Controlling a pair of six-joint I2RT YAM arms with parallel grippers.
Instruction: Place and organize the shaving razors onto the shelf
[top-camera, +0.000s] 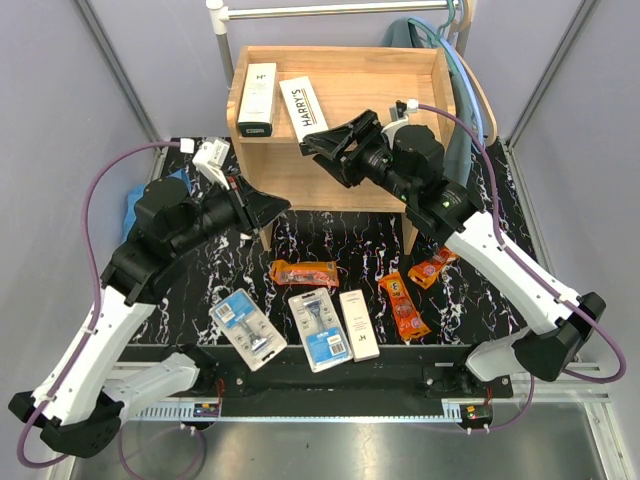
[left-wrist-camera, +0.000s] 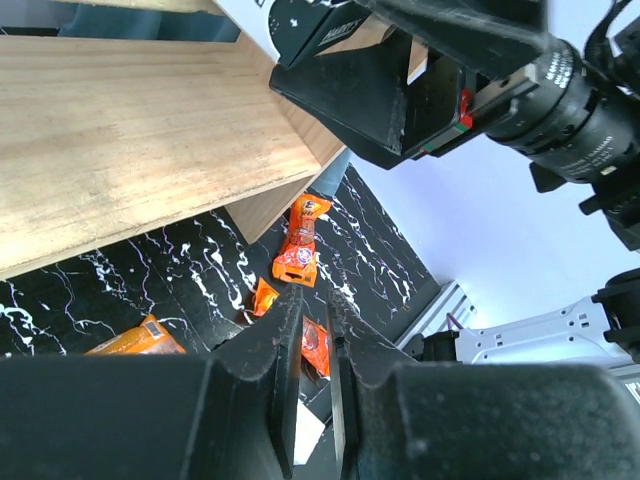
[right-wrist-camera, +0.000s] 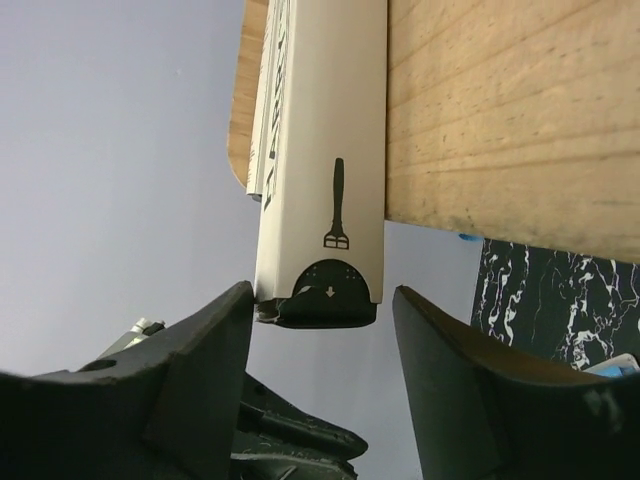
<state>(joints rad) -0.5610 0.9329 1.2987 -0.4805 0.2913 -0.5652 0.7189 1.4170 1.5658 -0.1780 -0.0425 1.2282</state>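
My right gripper (right-wrist-camera: 320, 298) stands spread either side of the black end of a white razor box (right-wrist-camera: 325, 150) at the shelf (right-wrist-camera: 500, 120) top's front edge, probably to square it beside the other box (top-camera: 258, 97). My left gripper (left-wrist-camera: 312, 300) hangs nearly pressed together, empty, out of the way; other razor packs (top-camera: 322, 330) wait along the table (top-camera: 330, 235) near edge

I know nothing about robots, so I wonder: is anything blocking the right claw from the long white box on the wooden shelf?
Nothing visible. The right claw, fingers open, flanks the black end of the long white cardboard box on the light wooden shelf; only air lies between.
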